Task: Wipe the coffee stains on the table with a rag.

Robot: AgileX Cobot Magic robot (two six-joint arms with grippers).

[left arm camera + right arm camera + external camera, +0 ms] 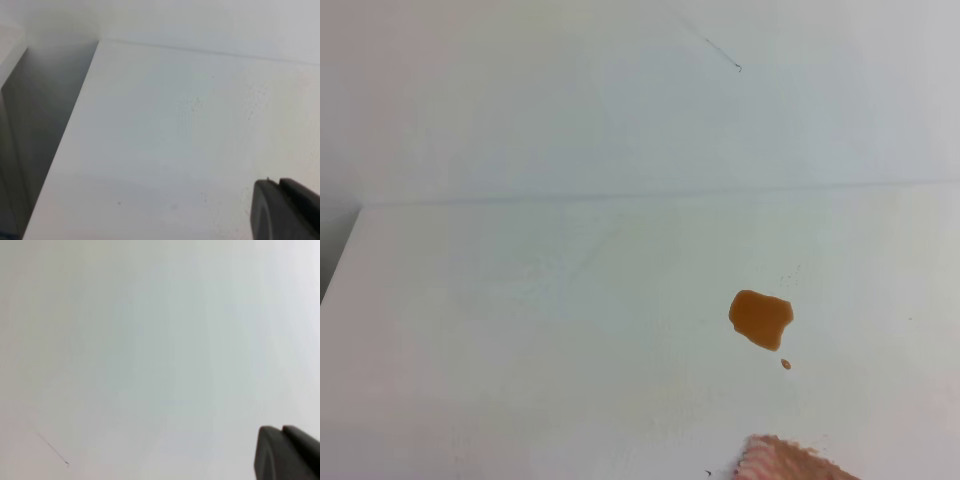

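Note:
An amber-brown coffee stain lies on the white table, right of centre, with a tiny droplet just below it. The pink-and-white striped rag lies at the bottom edge of the exterior view, below the stain and only partly in frame. Neither gripper shows in the exterior view. In the left wrist view my left gripper shows as two dark fingers pressed together over bare table. In the right wrist view my right gripper looks the same, facing the pale wall.
The table's left edge drops to a dark gap. The pale wall stands along the back edge and carries a thin dark scratch, which also shows in the right wrist view. A tiny black speck lies beside the rag.

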